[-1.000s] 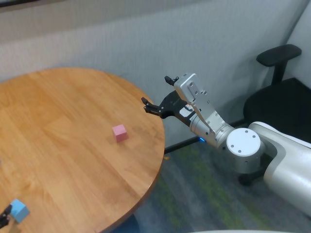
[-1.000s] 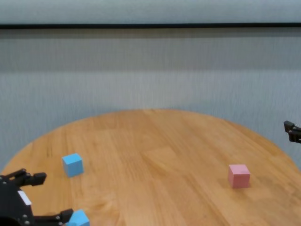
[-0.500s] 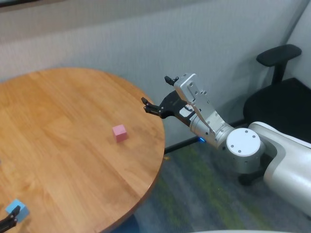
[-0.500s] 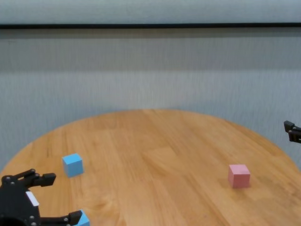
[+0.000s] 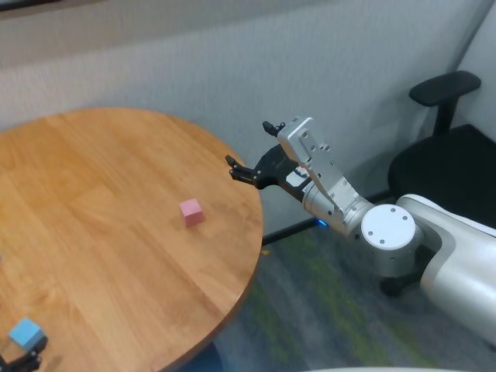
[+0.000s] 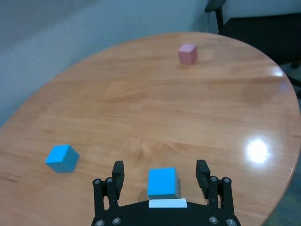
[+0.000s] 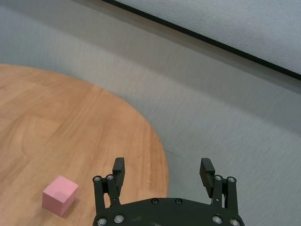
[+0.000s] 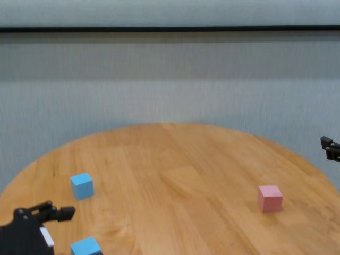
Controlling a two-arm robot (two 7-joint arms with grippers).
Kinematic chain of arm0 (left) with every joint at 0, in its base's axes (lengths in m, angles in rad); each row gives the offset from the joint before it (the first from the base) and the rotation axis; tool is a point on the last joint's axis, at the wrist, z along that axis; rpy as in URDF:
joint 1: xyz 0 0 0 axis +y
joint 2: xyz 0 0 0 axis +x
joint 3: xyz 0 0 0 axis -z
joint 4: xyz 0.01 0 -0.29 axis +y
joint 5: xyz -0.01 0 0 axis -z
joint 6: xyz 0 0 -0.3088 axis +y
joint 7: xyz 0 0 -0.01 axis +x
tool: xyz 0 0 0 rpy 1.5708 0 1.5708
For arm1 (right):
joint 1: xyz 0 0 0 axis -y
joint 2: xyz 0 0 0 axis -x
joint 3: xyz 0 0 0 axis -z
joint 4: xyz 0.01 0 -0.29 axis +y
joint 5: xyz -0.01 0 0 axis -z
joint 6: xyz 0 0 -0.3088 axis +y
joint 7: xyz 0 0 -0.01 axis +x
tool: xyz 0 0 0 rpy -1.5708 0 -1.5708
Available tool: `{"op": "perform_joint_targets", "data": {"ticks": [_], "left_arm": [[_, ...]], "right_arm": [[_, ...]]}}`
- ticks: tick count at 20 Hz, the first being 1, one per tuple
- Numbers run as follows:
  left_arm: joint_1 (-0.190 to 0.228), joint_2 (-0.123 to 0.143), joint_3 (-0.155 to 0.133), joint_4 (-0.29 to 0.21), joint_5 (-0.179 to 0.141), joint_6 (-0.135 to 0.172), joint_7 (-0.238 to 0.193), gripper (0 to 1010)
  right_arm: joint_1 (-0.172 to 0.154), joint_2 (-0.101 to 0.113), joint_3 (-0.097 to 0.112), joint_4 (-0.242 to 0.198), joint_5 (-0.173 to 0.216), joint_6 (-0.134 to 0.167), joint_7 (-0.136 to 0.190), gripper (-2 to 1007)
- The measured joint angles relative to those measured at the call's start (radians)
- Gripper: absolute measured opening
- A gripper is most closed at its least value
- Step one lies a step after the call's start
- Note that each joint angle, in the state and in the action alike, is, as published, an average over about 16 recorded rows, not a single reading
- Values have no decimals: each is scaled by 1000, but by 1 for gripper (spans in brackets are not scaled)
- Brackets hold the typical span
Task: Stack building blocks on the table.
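A light blue building block rests on the table near its front left edge. My left gripper is open, its fingers standing on either side of that block without touching it. The second blue block lies a little farther in on the left. A pink block sits alone on the right side of the table. My right gripper hangs open beyond the table's right rim, above and to the right of the pink block, with nothing between its fingers.
A black office chair stands on the floor at the far right, behind my right arm. A grey wall runs behind the table. Between the blue blocks and the pink one lies bare wood.
My left gripper has slid to the right and lower over the table's front left edge, bringing its fingers around the near blue block. The blocks and my right arm have stayed put.
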Motion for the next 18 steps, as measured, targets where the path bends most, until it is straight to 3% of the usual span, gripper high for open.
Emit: {"op": "perform_joint_targets", "data": {"ticks": [10, 18], "left_arm": [[-23, -38, 11, 47, 37, 6, -27, 1003], [-46, -66, 5, 89, 35, 18, -65, 1003]], "right_arm": [[0, 0, 0, 0, 0, 0, 0, 1005], [0, 0, 0, 0, 0, 0, 0, 1005]]}}
